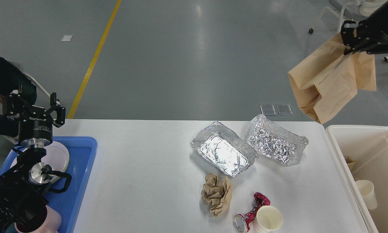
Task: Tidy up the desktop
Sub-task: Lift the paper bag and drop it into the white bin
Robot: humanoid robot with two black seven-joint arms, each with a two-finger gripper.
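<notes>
The white desktop (142, 168) fills the lower middle of the head view. On it lie two foil trays (223, 152) (276, 139), a crumpled brown paper ball (217, 193), a crushed red can (250, 215) and a paper cup (269, 219). My right gripper (349, 48) is high at the top right, shut on a brown paper bag (330, 81) that hangs in the air beyond the desktop's far right corner. My left gripper (33, 105) points about level toward the back, open, over the blue tray (80, 181), holding nothing.
A cream-white bin (343, 152) stands right of the desktop, with a paper cup (366, 193) and scraps inside. The blue tray holds a white plate (59, 157) and a pink cup (50, 223). A person (3, 81) sits at far left. A wheeled chair is at the top right.
</notes>
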